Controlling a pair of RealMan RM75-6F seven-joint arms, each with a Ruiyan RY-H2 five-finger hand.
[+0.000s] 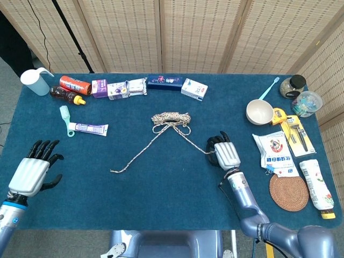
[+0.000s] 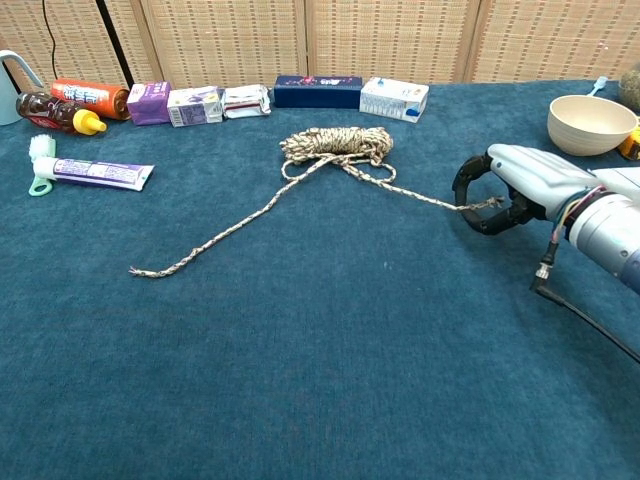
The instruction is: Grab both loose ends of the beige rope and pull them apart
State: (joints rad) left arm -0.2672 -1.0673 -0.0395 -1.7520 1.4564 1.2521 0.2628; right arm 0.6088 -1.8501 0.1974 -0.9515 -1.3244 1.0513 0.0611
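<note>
No text or label is sharp enough to read.
</note>
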